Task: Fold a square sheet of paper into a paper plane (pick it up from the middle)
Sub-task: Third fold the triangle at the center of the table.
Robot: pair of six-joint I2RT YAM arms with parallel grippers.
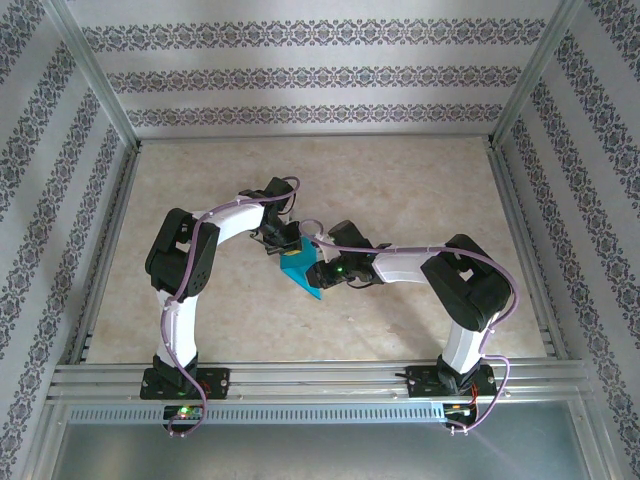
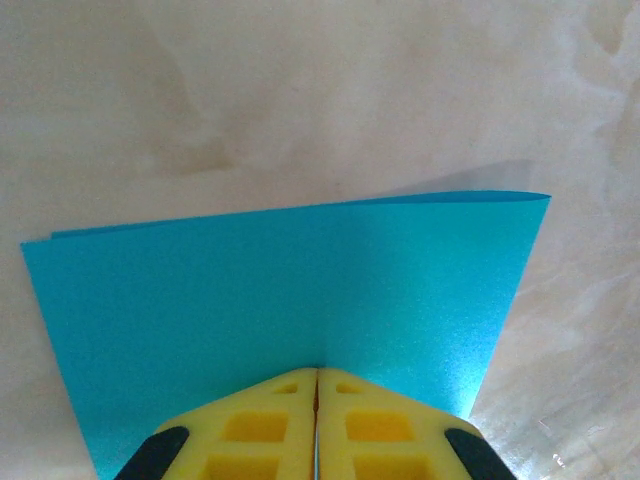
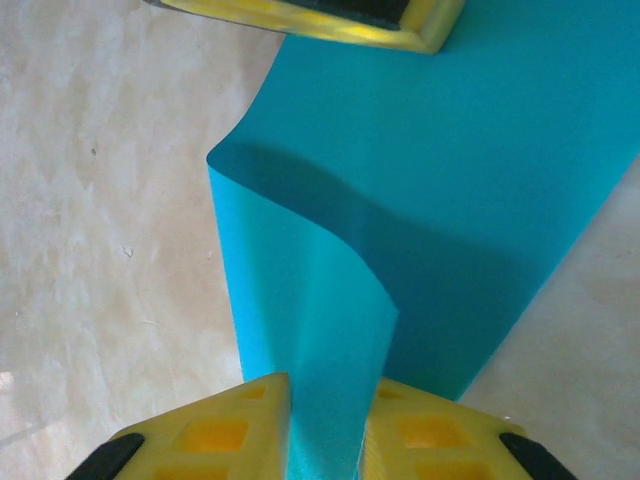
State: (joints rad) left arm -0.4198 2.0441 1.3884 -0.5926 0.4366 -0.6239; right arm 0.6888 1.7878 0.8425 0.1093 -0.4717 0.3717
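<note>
paper: the square sheet of paper (image 1: 300, 270) sits between the two arms near the middle of the desk (image 1: 420, 180), doubled over, two layers showing at its left edge in the left wrist view.
left claw: the left claw (image 2: 317, 372) is pressed closed on top of the sheet, in from its edges, right where a faint centre line runs up; it seems to serve as the anchor that keeps the layers aligned.
right claw: the right claw (image 3: 325, 385) stands slightly parted, and a curled flap runs loosely through the gap, wider than the paper, so nothing is pinched.
why so: one firm clamp lets the other side let go or re-grip without dropping the sheet.
stage: probably later folding, the paper already tapers toward a point.
risk: the loose flap may spring back or crease askew.
</note>
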